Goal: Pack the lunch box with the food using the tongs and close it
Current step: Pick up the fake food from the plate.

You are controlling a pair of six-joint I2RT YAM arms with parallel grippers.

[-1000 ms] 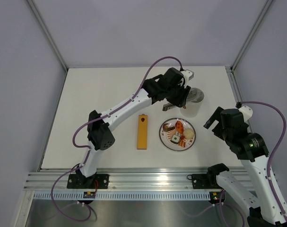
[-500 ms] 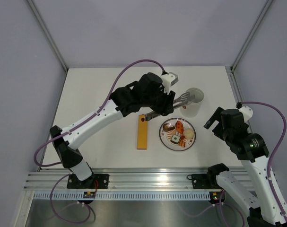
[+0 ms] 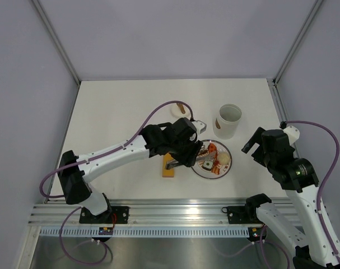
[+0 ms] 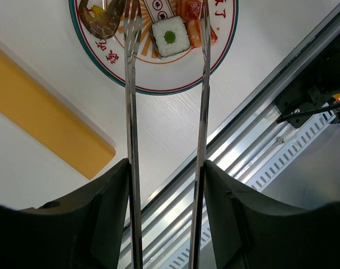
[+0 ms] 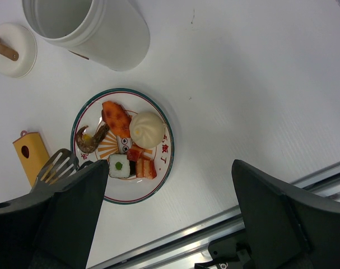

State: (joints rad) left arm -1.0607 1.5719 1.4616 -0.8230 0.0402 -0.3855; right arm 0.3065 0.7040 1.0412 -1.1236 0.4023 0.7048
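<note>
Shiny metal tongs [image 4: 130, 112], glossy printed plate [image 4: 158, 75], matt white table [image 5: 242, 84], smooth white lunch box [image 5: 116, 33].

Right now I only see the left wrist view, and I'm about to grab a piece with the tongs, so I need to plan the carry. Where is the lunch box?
Observer: The lunch box stands upright on the table just beyond the plate, on the side away from the arm bases.
Operator: Is it closed?
Observer: No, it is open. Its lid lies flat on the table, apart from it.
Operator: Is there any food on the plate that I'm missing?
Observer: Yes, a pale beige bun sits beside the orange-red piece.
</note>
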